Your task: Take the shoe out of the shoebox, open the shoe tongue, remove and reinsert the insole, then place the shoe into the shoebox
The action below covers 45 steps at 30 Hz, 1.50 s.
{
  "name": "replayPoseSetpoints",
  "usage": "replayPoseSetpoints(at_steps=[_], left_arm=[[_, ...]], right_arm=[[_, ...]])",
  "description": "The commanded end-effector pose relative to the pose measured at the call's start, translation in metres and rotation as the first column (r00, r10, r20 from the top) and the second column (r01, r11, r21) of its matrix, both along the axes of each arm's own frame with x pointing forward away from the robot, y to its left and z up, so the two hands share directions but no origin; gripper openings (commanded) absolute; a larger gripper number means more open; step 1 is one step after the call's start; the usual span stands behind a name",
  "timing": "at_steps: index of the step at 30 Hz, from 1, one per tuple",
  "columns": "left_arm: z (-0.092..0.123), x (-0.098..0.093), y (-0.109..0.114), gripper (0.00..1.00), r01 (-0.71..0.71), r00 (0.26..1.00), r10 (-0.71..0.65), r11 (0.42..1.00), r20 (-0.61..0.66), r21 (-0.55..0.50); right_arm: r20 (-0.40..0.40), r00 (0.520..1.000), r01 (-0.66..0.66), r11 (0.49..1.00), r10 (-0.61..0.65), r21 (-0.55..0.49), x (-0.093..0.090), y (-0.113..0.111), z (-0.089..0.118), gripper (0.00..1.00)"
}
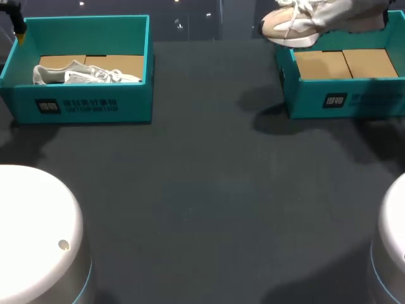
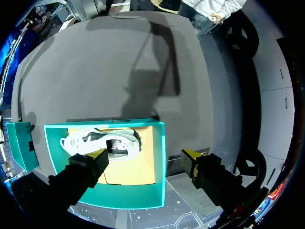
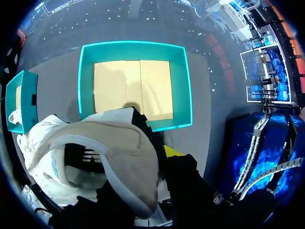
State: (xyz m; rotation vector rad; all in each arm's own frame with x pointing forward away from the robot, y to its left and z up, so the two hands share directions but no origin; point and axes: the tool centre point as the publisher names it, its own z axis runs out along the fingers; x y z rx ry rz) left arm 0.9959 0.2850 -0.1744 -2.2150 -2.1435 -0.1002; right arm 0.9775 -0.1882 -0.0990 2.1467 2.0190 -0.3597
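Head view shows the beige sneaker (image 1: pixel 294 22) hanging in the air above the far left corner of the right shoebox (image 1: pixel 342 101), with its sole down, its toe pointing toward the middle of the table and its white laces loose. The box beneath it is teal and open-topped, and only its brown cardboard floor (image 1: pixel 345 63) shows inside. In the right wrist view the right gripper (image 3: pixel 159 155) has the sneaker by the heel collar. One yellow fingertip (image 3: pixel 174 151) presses the outside of the heel, and the other finger is hidden by the shoe. The sneaker's mouth gapes toward the camera.

Across the dark table (image 1: pixel 202 190) stands the left shoebox (image 1: pixel 88 104), also teal, with a white sneaker (image 1: pixel 82 75) lying on its side on the cardboard bottom. The left gripper (image 2: pixel 145 155) hangs above that box's left edge. Its two yellow-tipped fingers are spread wide with nothing between them, one over the sneaker and the other out past the box wall.
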Motion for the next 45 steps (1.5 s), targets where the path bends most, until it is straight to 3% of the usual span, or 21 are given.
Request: replayPoseSetpoints(at_steps=[1,12,19,24,40,45], left_arm=[[0.000,0.000,0.000,1.00,0.001,1.000,-0.001,1.000,0.001,0.002],[0.000,0.000,0.000,1.00,0.001,1.000,-0.001,1.000,0.001,0.002],[0.000,0.000,0.000,1.00,0.001,1.000,-0.001,1.000,0.001,0.002],[0.000,0.000,0.000,1.00,0.001,1.000,-0.001,1.000,0.001,0.002],[0.000,0.000,0.000,1.00,0.001,1.000,-0.001,1.000,0.001,0.002],[0.000,0.000,0.000,1.00,0.001,1.000,-0.001,1.000,0.001,0.002]], right_arm=[[0.167,0.985,-0.051,0.999,0.053,-0.017,-0.075,0.016,-0.008,0.00],[0.199,0.978,-0.050,0.998,0.056,-0.034,-0.154,0.065,-0.026,0.00],[0.233,0.971,-0.052,0.998,0.058,-0.034,-0.184,0.098,-0.045,0.00],[0.214,0.977,-0.015,0.999,0.021,-0.030,-0.194,0.123,-0.059,0.00],[0.214,0.977,-0.015,0.999,0.021,-0.030,-0.194,0.123,-0.059,0.00],[0.225,0.974,0.041,0.997,-0.027,-0.059,-0.209,0.145,-0.080,0.00]])
